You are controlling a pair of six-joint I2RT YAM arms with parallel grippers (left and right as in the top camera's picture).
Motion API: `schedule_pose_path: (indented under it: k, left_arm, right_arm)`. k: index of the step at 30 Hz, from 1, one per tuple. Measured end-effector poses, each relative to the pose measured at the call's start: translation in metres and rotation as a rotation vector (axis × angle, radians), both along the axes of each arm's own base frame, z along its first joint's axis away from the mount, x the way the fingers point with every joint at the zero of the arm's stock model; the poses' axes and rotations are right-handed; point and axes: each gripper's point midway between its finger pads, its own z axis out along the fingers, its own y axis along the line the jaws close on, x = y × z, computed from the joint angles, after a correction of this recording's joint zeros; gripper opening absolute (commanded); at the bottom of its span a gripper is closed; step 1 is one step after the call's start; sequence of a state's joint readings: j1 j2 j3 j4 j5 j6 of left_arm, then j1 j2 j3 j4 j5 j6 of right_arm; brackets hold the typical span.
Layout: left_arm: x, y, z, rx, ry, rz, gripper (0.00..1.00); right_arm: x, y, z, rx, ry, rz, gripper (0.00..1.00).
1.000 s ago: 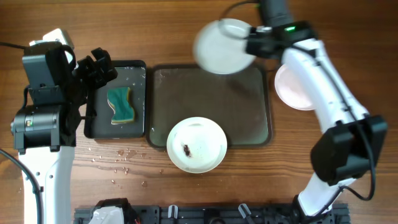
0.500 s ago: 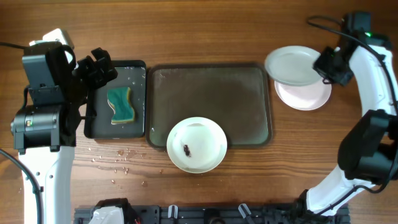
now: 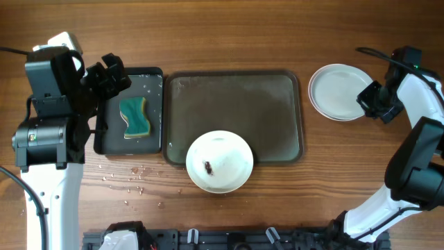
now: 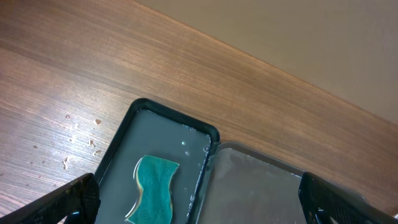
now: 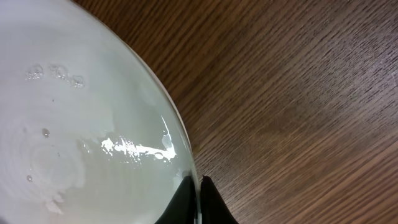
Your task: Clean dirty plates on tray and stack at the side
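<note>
Right fingers (image 5: pixel 214 210) pinch the rim of a clean plate (image 3: pixel 338 92) atop the stack (image 3: pixel 333 117) on the surface (image 3: pixel 229 35) beside the tray (image 3: pixel 277 90); left fingers (image 4: pixel 68 202) apart; seat it flush, concentric, before letting go.

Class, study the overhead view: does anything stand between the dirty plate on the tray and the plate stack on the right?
Nothing visible does. Between the dirty plate and the stack lie only bare tray and table. The right gripper pinches the stack's far rim, off that path.
</note>
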State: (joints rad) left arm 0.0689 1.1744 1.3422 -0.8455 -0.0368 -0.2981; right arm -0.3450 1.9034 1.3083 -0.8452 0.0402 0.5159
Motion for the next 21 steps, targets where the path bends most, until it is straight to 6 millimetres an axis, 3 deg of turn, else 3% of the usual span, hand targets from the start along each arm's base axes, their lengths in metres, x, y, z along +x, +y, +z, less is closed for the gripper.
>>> schedule_pose_path:
  k: [6,7,10,11,21]
  left_arm:
    - [0.0,0.0,0.0,0.0,0.0,0.0,1.0]
    - [0.0,0.0,0.0,0.0,0.0,0.0,1.0]
    - [0.0,0.0,0.0,0.0,0.0,0.0,1.0]
    - [0.0,0.0,0.0,0.0,0.0,0.0,1.0]
    - [0.0,0.0,0.0,0.0,0.0,0.0,1.0]
  right_arm:
    - [-0.002,0.005,-0.001,0.029,0.007,0.005,0.08]
    - [-0.003,0.007,-0.001,0.039,0.009,0.009,0.13]
    - [-0.004,0.01,-0.001,0.053,0.013,0.019,0.53]
    - [-0.004,0.011,-0.001,0.056,0.012,0.026,0.6]
    - [0.0,0.027,-0.001,0.135,-0.014,0.124,0.81]
